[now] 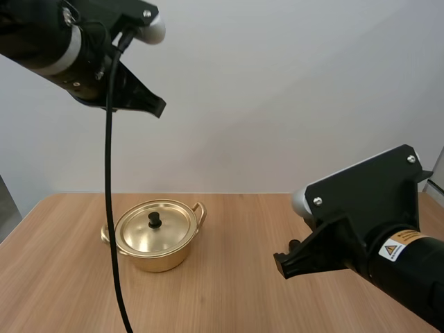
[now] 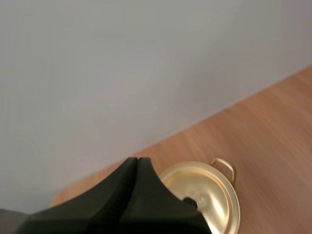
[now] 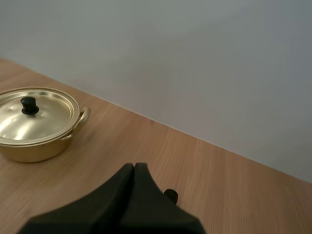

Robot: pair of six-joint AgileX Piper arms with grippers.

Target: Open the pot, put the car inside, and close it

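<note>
Nearest of all is the right gripper (image 3: 135, 168), well above the right side of the table (image 1: 236, 298). Its two black fingers lie pressed together in a single dark wedge, pinching nothing. Its tip points left, and it stands well apart from the pot (image 1: 156, 260). Higher up at the left hangs the left gripper (image 2: 137, 162), raised well above the table. It too is closed flat on itself with nothing held, its tip aimed down toward the pot.

Farther out, the pot sits on the left half of the table, short of the far edge. It is gold-coloured and upright. Its lid (image 1: 170, 232) lies squarely on it, closed, with a black knob (image 1: 154, 220) at the centre.

The high view takes in both of the pot's loop handles (image 1: 200, 211), one on its left side and one on its far right. From the right wrist the pot is seen more from the side, its wall and rim plain, with one handle turned toward that gripper. From the left wrist the lid is seen from above, and the fingers cover part of the knob.

Counted: two grippers, one pot, one lid, one knob, two handles.
</note>
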